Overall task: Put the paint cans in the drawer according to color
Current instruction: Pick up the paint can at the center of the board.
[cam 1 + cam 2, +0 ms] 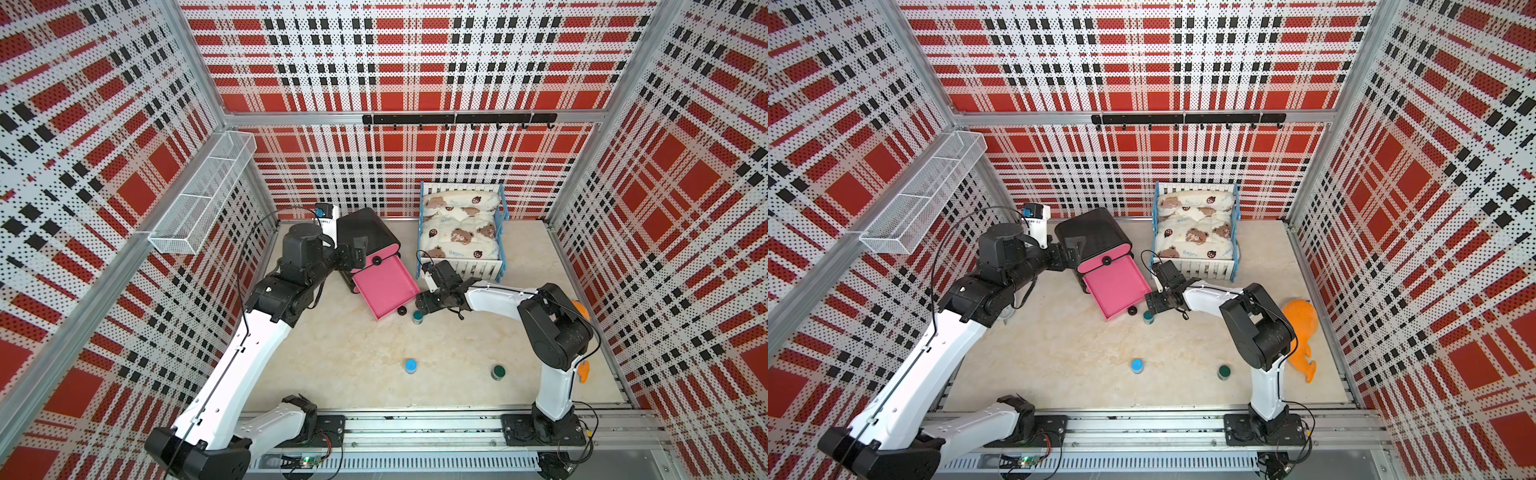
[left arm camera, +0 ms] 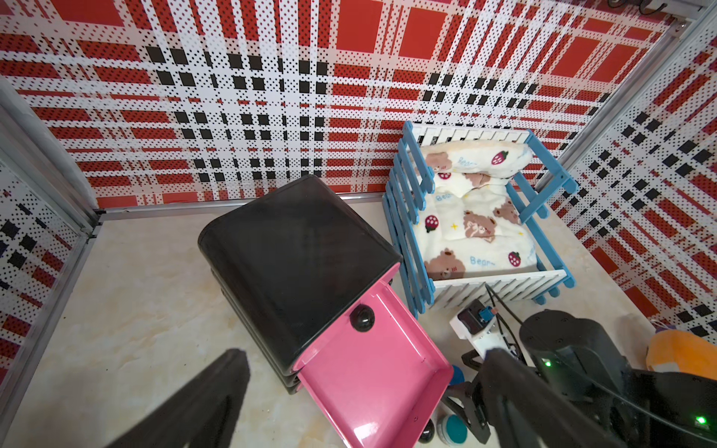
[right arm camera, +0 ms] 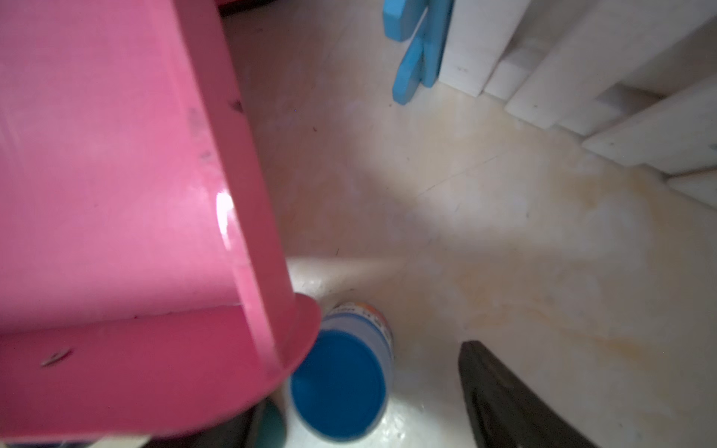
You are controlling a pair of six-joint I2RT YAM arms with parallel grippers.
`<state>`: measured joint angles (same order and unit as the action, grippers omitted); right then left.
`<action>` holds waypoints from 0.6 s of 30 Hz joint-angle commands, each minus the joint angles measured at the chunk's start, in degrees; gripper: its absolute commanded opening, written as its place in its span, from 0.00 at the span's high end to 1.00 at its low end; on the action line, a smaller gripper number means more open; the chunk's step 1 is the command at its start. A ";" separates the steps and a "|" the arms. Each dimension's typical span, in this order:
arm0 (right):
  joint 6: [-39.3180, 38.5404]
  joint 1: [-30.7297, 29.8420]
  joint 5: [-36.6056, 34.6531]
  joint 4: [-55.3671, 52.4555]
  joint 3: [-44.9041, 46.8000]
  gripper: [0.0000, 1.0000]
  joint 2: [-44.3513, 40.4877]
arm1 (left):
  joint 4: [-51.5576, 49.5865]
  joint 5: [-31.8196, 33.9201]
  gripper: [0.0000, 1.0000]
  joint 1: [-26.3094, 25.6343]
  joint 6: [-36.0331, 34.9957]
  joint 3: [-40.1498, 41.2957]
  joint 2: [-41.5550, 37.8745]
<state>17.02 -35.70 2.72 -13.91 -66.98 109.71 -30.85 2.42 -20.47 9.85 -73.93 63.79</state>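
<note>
We are judging the small blue-lidded plastic jar (image 3: 338, 388) light and slick, best pinched across its round sides. It is standing at the corner of the pulled-out pink plastic drawer (image 1: 384, 286), between the parted, empty jaws of the right gripper (image 1: 420, 306).

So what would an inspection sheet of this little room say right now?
Surface: beige tabletop, no spills seen.
Job's things: black chest, one pink drawer pulled out and empty; teal paint can and blue paint can at its front corner; second blue paint can and dark green paint can nearer the front.
Clutter: toy bed, orange plush toy.
Tools: left tool open beside the chest; right tool open, straddling the blue paint can without gripping it.
Cables: black cable loops off the left arm.
Surroundings: plaid walls, wire basket, hook rail.
</note>
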 commanded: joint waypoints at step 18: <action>-1.27 1.28 -2.45 -1.67 -1.09 0.61 -0.98 | 0.13 0.48 0.01 -0.45 0.17 0.15 -2.41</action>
<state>16.05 -35.29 0.99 -14.22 -67.94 110.04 -30.87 2.44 -20.47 9.91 -73.93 62.72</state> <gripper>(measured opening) 0.415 0.991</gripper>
